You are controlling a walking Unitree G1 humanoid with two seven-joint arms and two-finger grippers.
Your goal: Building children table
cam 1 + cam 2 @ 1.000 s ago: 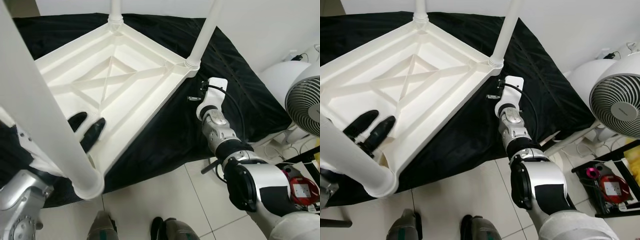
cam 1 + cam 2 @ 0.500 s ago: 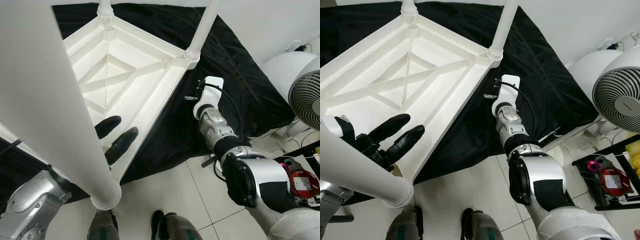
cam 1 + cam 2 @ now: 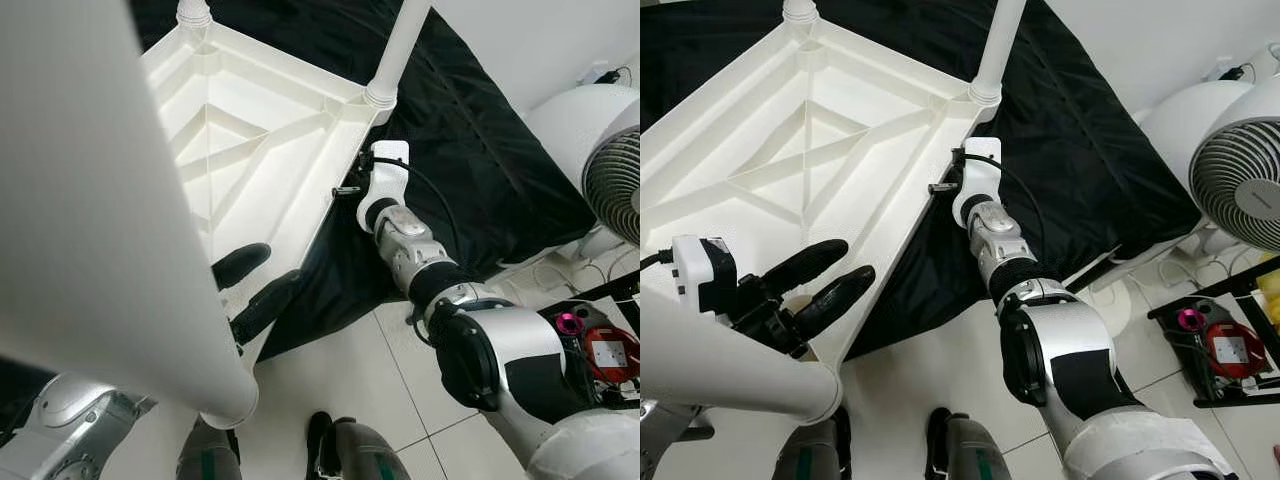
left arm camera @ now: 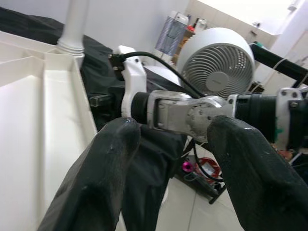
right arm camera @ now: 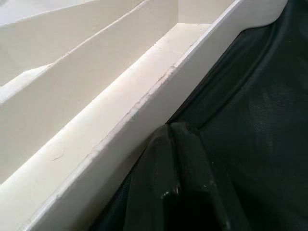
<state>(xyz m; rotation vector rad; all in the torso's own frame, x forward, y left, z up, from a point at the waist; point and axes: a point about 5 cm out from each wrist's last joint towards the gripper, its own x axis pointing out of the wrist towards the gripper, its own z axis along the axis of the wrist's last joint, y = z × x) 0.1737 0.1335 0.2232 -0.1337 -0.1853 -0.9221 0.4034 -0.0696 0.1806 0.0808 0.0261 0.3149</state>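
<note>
A white table (image 3: pixel 270 150) lay upside down on a black cloth (image 3: pixel 470 170), its legs pointing up. The left gripper (image 3: pixel 252 287) held its black fingers apart over the near rim. The right arm (image 3: pixel 420 265) reached to the table's side rim.

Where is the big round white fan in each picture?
Left eye view: the fan is cut off at the right edge, past the black cloth.
Right eye view: at the right edge, midway down.
Left wrist view: upper middle, behind the right arm.
Right wrist view: not in it.
Shared landmark: the upturned white table, to the left of the fan.
</note>
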